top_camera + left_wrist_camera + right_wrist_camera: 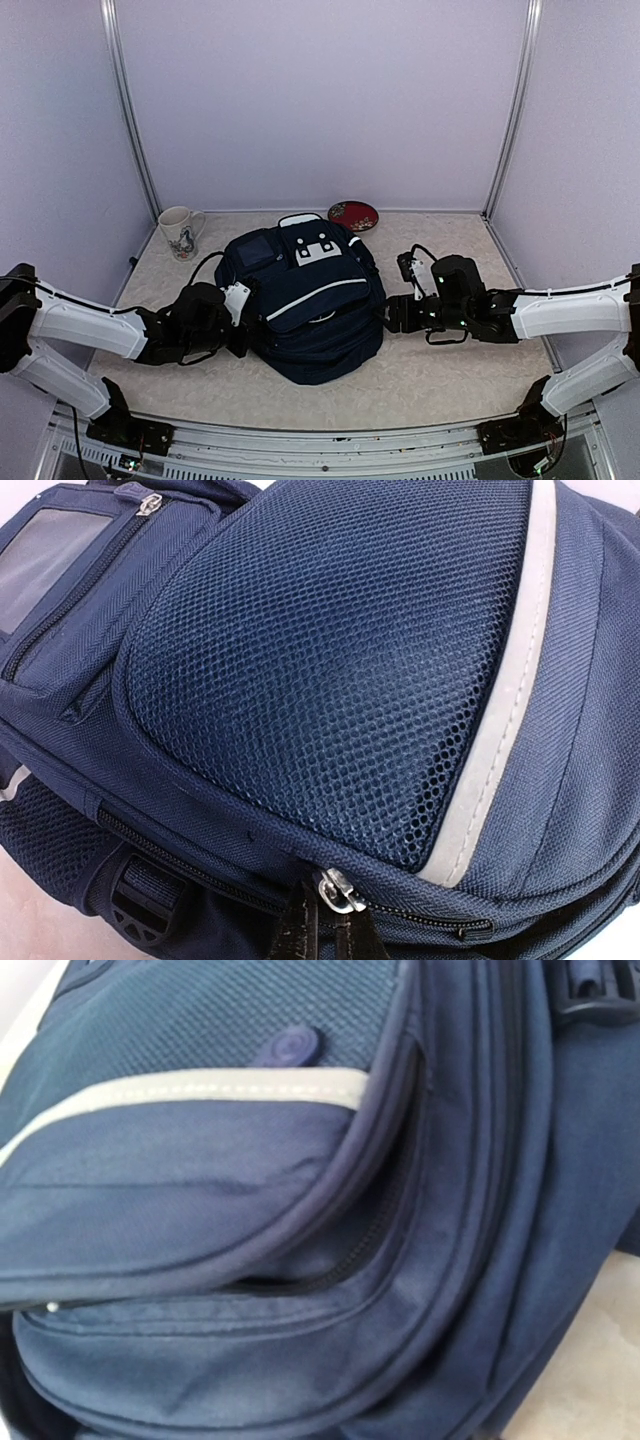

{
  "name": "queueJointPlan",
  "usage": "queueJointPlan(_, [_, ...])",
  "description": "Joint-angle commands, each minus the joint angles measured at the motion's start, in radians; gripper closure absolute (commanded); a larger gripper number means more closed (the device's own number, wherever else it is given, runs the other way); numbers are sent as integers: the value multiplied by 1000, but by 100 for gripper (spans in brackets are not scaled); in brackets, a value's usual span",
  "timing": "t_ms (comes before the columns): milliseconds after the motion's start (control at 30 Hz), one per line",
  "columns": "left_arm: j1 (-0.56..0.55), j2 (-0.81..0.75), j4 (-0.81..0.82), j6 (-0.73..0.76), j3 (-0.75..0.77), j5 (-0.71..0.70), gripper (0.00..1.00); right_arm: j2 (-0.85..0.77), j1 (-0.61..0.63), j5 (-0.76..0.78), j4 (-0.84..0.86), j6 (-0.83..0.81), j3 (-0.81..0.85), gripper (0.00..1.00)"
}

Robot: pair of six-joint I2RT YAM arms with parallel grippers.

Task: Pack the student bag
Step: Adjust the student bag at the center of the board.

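My left gripper (325,932) was closed at the zip pull (338,890) of the bag (305,300), lying flat between my arms. My right gripper (396,312) was part open beside the bag. Best to pull steadily along the zip.

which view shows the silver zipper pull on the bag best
Left wrist: the silver zipper pull is close and sharp on the student bag. Top external is too distant to tell it; right wrist shows a different side.

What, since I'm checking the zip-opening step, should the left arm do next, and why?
Probably draw the left gripper along the zip track, if it truly pinches the zipper pull. Its jaws are shut right at the pull, and the student bag looks zipped closed there.
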Motion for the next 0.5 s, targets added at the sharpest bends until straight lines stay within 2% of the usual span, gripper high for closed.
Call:
queueJointPlan(0, [-5,-21,20,13,5,28,100,11,-9,-35,9,-21,28,38])
queueJointPlan(133, [-65,-30,-32,8,21,24,100,30,-9,-55,25,-19,36,38])
queueJointPlan(300, [-197,-23,-111,9,67,-4,100,93,-9,43,-3,3,39,38])
queueJointPlan(467, [-224,-34,-154,-8,110,66,100,161,-9,41,87,21,46,39])
